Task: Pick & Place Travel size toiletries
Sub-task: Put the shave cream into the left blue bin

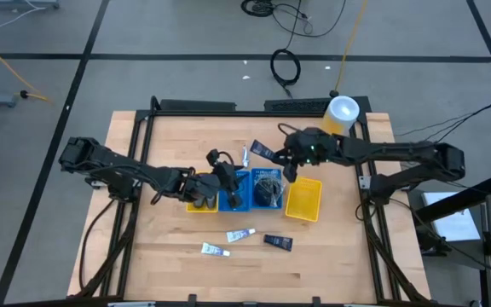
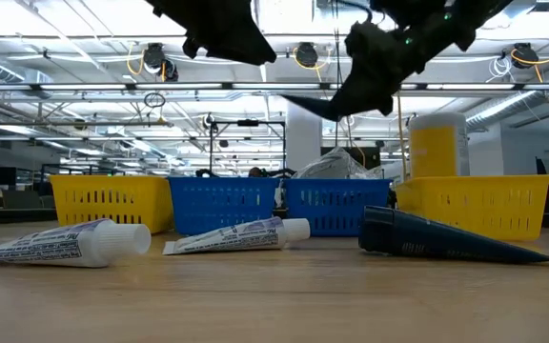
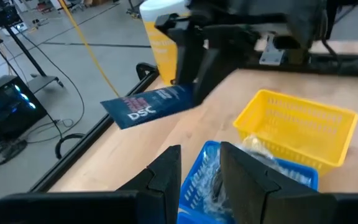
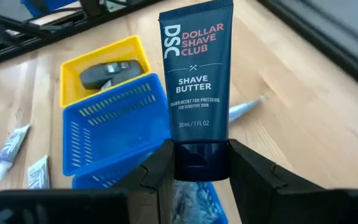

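Note:
My right gripper [image 1: 286, 159] is shut on a dark navy tube [image 4: 196, 68] labelled "Shave Butter", held above the table on the far side of the row of bins. My left gripper [image 1: 224, 175] is open and empty above the blue bins [image 1: 233, 194]; it also shows in the left wrist view [image 3: 201, 165]. Two white tubes [image 1: 239, 234] [image 1: 214, 249] and another navy tube [image 1: 277, 241] lie flat on the table near the front. A third white tube [image 1: 245, 156] lies beyond the bins. A grey-black wrapped bundle [image 1: 268, 184] lies in the right blue bin. My right gripper pinches the navy tube's cap end [image 4: 201, 157] between its two fingers. The fingers come slanting down from the table's right. The tube sticks out beyond the fingertips toward the table's left, lifted clear of the table and bins [image 2: 308, 103].
Four bins stand in a row: yellow [image 1: 199, 203], two blue, yellow [image 1: 303, 199]. A dark item [image 4: 107, 73] lies in the left yellow bin. A large yellow canister with a white lid [image 1: 341, 115] stands at the far right. Black rails frame the table.

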